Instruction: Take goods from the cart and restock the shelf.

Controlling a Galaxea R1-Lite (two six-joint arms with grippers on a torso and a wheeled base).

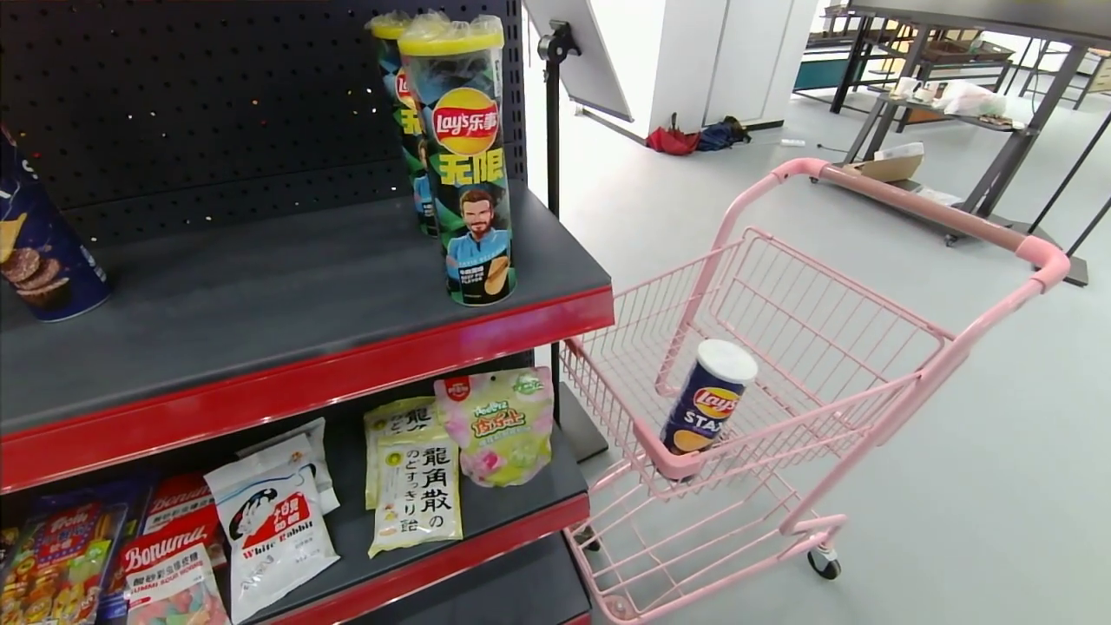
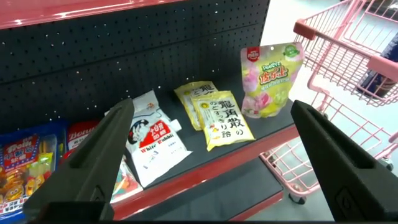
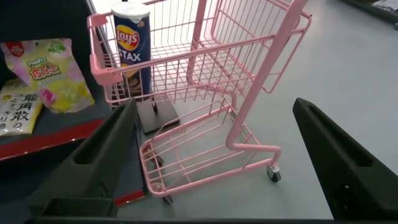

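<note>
- Beside the shelf's right end, a pink shopping cart (image 1: 920, 204), handle on the side away from the shelf.
- In the cart basket's corner nearest the shelf, one dark blue chip can (image 1: 707, 399), standing with its white lid up, touching the wire wall.
- On the upper shelf (image 1: 260, 286), near the right front edge, a tall yellow-lidded chip can (image 1: 464, 165), upright.
- Just behind it, a second yellow-lidded can (image 1: 399, 95), also upright; touching or slightly apart, impossible to tell.
- At the far left of that same level, another dark blue can (image 1: 43, 252), partly cut off at the edge of the head view.
- On the lower shelf (image 1: 529, 502), at the right end, a pink-and-green candy bag (image 1: 496, 425), propped up.
- Just left of it, two yellow-and-white lozenge bags (image 1: 417, 486), lying flat and overlapping.
- Further left, a white candy bag (image 1: 273, 529), then red snack packets (image 1: 169, 555), overlapping one another.
- In front of the lower shelf, the left gripper (image 2: 211, 104), jaws spread wide, nothing between them, clear of the bags.
- In front of the cart, above the grey floor (image 1: 998, 486), the right gripper (image 3: 212, 102), jaws spread wide and empty, well apart from the can in the basket.
</note>
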